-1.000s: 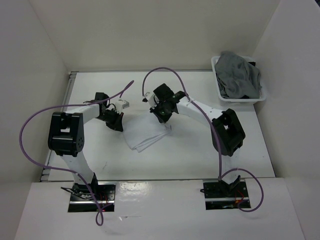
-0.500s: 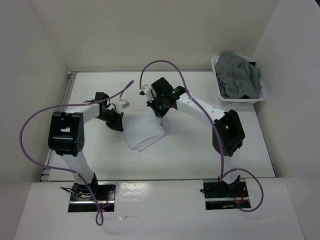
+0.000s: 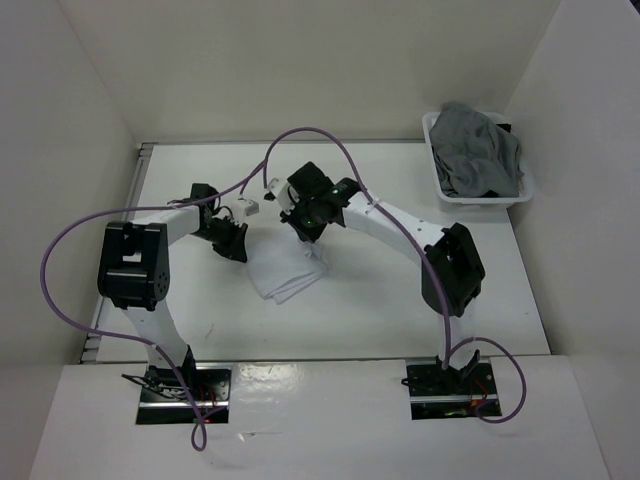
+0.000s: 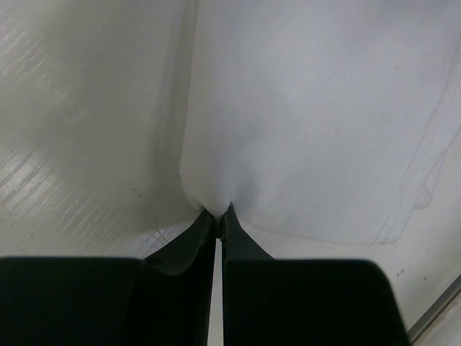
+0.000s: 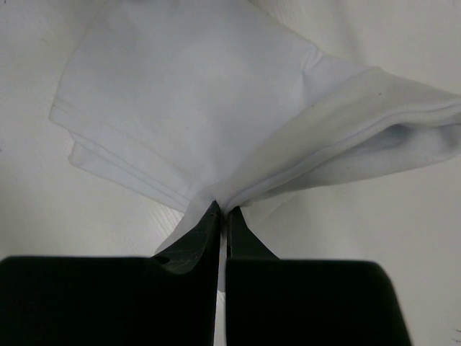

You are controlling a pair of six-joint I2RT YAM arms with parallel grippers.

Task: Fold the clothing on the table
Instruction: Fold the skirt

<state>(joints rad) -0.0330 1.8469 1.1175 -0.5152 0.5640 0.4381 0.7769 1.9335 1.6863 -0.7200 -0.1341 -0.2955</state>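
Top view: R gripper, pinching cloth edge, had swung frame-left toward L gripper, also pinching cloth, so fold prob. closing.

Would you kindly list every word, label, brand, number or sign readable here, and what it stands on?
None can be read. The folded white cloth garment, the flat white rectangular tabletop, the white plastic basket of grey clothing, the black left gripper and black right gripper all show no lettering, labels or numbers.
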